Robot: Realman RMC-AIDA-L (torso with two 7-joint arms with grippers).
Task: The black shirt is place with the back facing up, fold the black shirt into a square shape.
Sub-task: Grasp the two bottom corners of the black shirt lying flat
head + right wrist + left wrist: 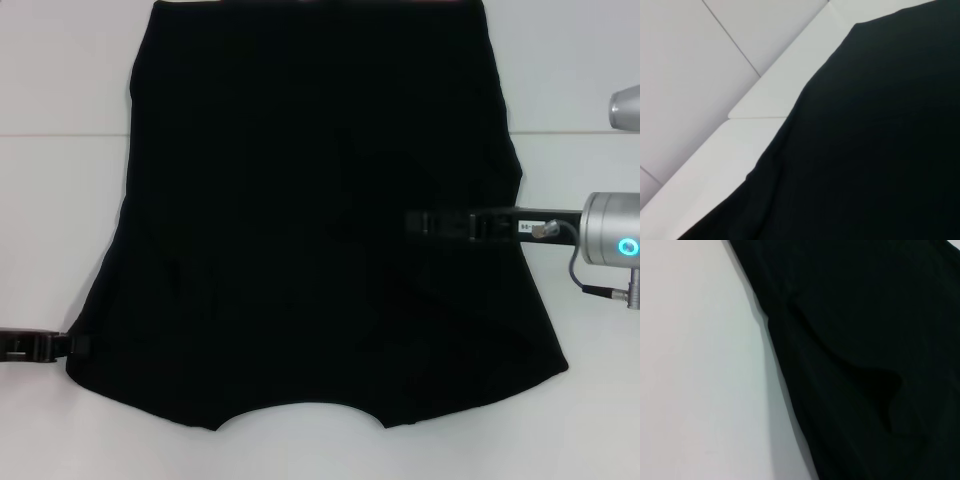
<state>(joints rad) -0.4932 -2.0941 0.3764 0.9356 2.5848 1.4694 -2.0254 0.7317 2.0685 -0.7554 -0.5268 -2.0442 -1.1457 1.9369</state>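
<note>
The black shirt [300, 200] lies flat on the white table [60, 200], its curved neckline at the near edge and its hem at the far edge. No sleeves stick out at its sides. My left gripper [78, 344] is at the shirt's near left edge, touching the cloth. My right gripper [412, 222] reaches in from the right and sits over the shirt's right half, about midway along its length. The left wrist view shows the shirt's edge with a wrinkle [865, 340]. The right wrist view shows a shirt edge [865, 150] on the table.
A silver cuff with a blue ring [612, 243] and a cable sits behind my right gripper. Another silver part [625, 108] shows at the far right. The right wrist view shows the table's edge [765, 100] and floor tiles [700, 75] beyond it.
</note>
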